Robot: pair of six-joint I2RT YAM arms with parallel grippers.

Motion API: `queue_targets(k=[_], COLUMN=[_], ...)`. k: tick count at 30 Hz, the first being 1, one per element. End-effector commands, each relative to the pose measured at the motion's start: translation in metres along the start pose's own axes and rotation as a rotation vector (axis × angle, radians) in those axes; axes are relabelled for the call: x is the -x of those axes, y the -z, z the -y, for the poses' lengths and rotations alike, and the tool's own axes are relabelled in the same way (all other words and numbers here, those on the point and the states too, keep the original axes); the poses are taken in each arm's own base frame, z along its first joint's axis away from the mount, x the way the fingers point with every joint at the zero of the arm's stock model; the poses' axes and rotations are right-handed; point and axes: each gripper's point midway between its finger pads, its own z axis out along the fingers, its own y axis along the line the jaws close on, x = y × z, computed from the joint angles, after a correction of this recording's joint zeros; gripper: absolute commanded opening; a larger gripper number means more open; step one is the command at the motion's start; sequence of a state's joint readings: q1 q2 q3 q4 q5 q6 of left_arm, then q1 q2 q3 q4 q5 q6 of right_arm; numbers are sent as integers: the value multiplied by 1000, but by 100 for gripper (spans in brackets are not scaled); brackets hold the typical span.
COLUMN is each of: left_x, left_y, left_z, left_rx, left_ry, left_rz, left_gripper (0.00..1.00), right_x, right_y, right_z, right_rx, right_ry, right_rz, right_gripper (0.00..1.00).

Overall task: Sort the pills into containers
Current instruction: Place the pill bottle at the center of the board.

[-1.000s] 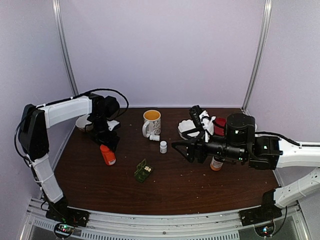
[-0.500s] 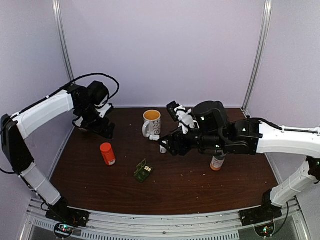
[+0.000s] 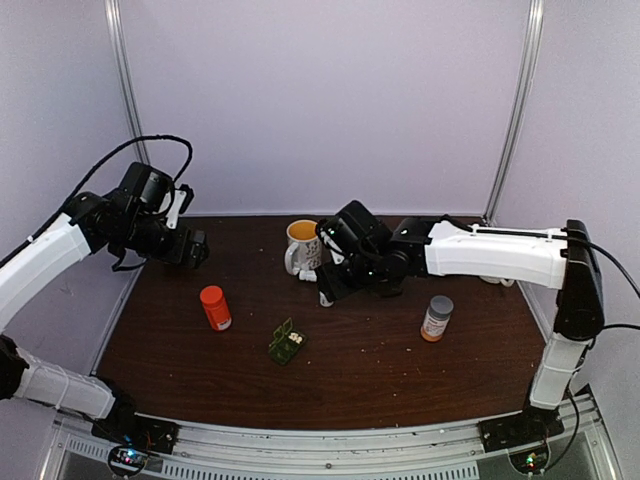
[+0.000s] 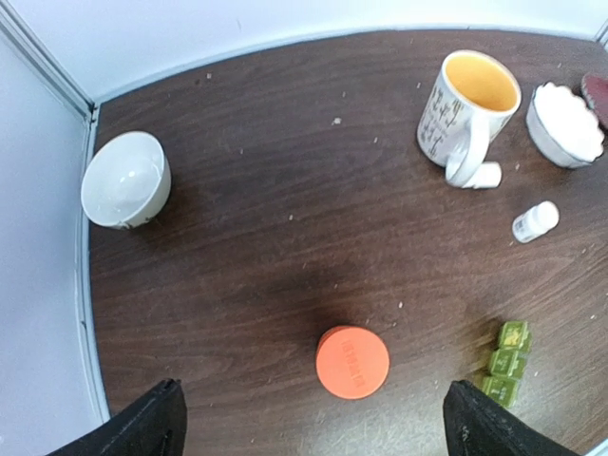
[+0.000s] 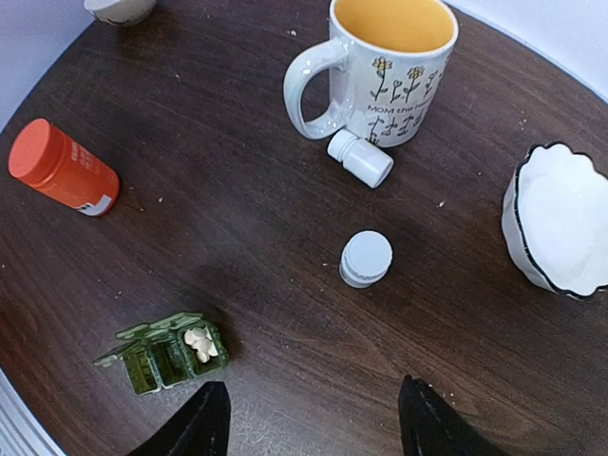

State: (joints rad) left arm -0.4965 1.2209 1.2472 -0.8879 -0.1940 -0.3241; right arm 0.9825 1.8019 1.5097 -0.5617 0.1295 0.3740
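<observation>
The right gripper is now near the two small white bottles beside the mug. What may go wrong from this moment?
1. The upright bottle is small and stands close to the lying bottle and the mug. The open right gripper may tip it or set the lying one rolling.
2. The pill box lies open with white pills in one compartment. A bump from a passing arm may spill them.

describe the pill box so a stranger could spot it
Start at the flowered mug at the back of the dark wooden table. Come toward the near edge: the pill box lies just right of the orange bottle. Unlike that and the white bottles, it is dark green, boxy, lids open, pale pills in one compartment.
</observation>
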Motion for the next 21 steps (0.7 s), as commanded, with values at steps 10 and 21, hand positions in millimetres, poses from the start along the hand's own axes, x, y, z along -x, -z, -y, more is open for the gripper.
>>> queue_targets(k=[10,21], left_x=[26,17], left_y=[25,22], left_z=[0,6], left_rx=[-41,-81], left_ry=[40,34], left_rz=[223,245], left_gripper=[98,98], right_x=[5,-1], right_y=[-67,-106], right_z=[25,32], right_rx=[-108,-123], right_ry=[-40,-48], right_rz=[-133,-187], right_gripper=[60,53])
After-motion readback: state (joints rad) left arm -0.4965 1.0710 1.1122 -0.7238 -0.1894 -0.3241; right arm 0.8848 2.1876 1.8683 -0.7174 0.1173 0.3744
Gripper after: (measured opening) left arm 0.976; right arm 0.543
